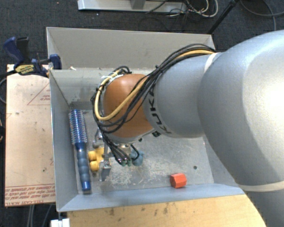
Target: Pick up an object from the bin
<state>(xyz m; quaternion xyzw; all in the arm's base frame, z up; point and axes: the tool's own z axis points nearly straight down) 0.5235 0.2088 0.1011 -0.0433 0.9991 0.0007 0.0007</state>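
My gripper (pixel 104 170) reaches down into the front left part of the bin, under the arm's orange cover. A small yellow thing (pixel 93 157) lies right against its left side, touching or nearly touching it; whether it is gripped is hidden. A blue hairbrush (pixel 80 145) lies lengthwise along the bin's left wall, just left of the yellow thing, bristle head toward the back. A small blue-grey piece (pixel 137 160) sits just right of the gripper.
An orange-red block (pixel 178 180) rests alone near the front wall, to the right of the gripper. The big grey arm covers the bin's right side and much of its middle.
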